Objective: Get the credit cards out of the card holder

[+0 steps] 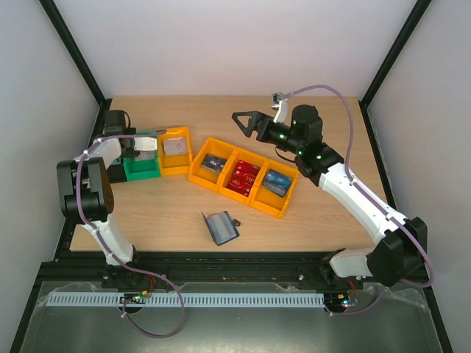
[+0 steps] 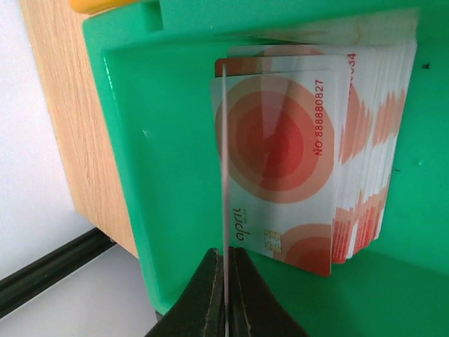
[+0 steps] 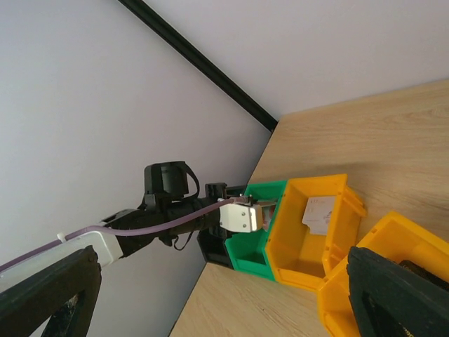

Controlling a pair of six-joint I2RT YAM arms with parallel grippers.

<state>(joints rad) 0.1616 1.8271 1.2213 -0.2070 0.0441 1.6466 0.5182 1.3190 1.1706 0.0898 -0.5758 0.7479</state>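
Left gripper (image 2: pixel 226 270), closest, is pinched shut; right gripper (image 1: pixel 241 125) gapes wide and empty, near the centre. Green bin (image 2: pixel 140 140), far left, sits under the left jaws. Card holder (image 1: pixel 221 227) lies near-centre, between both arms. Beside the bin's stack (image 2: pixel 365 140), one white credit card (image 2: pixel 223 154) is gripped edge-on, its long axis pointing away from the jaws.

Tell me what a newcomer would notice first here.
The left gripper pinches one card edge-on at the green bin, at the left edge of the table, where a stack of white-and-red cards sits. Mid-table, the orange tray holds dark, red and blue cards, with the card holder lying open in front of it. The right gripper hangs open above the table's rear.
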